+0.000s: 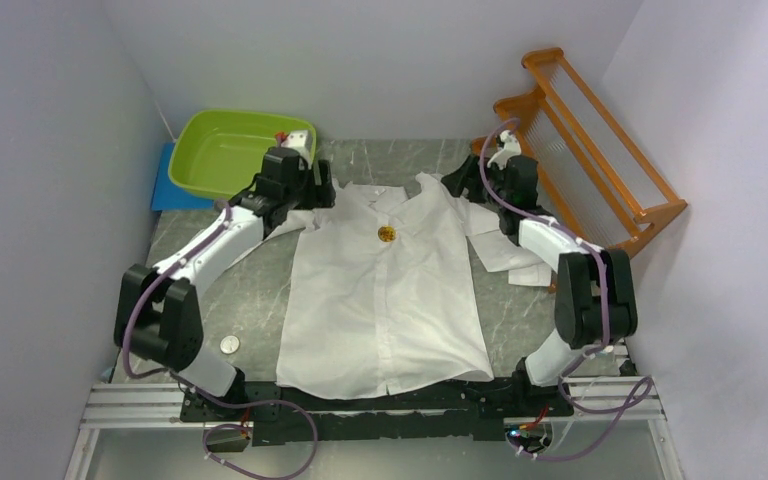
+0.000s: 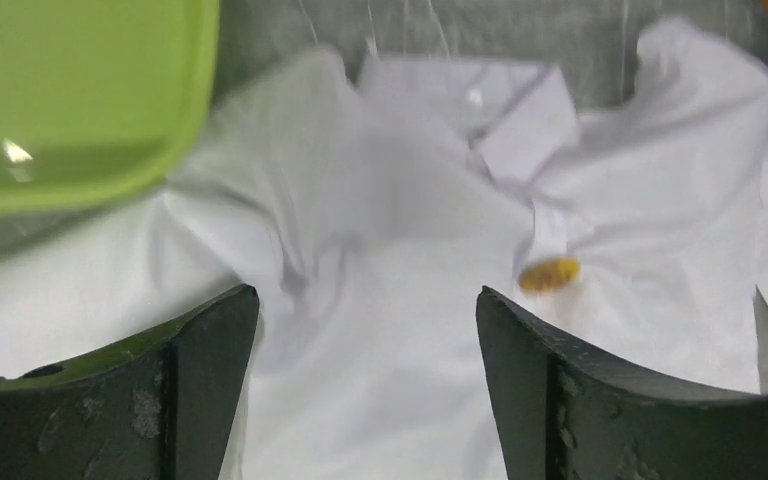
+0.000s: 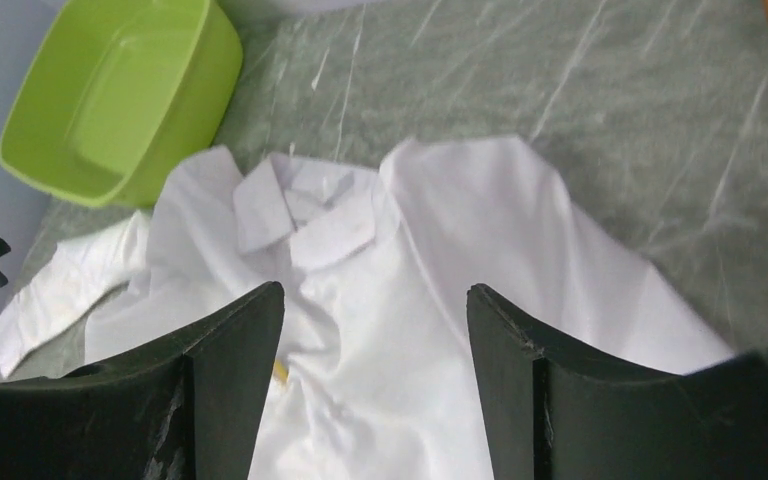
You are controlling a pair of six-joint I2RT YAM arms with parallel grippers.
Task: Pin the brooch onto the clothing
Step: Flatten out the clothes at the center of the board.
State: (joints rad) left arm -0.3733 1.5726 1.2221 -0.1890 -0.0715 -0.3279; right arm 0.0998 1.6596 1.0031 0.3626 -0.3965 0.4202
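The clothing, a white shirt (image 1: 385,300), lies flat on the table with its collar at the far end. The brooch (image 1: 386,234), a small round gold piece, sits on the shirt's chest just below the collar. My left gripper (image 1: 322,190) hovers over the shirt's left shoulder, open, with only fabric showing between its fingers (image 2: 365,292); the brooch (image 2: 549,274) lies just beyond its right fingertip. At the right shoulder my right gripper (image 1: 457,183) is open too (image 3: 376,288), nothing in it. A yellow sliver of the brooch (image 3: 279,371) peeks out beside its left finger.
A green basin (image 1: 235,150) stands at the back left on a blue mat (image 1: 168,188). An orange wooden rack (image 1: 590,130) leans at the back right. A small silver disc (image 1: 229,344) lies on the table near the left arm. White walls close in both sides.
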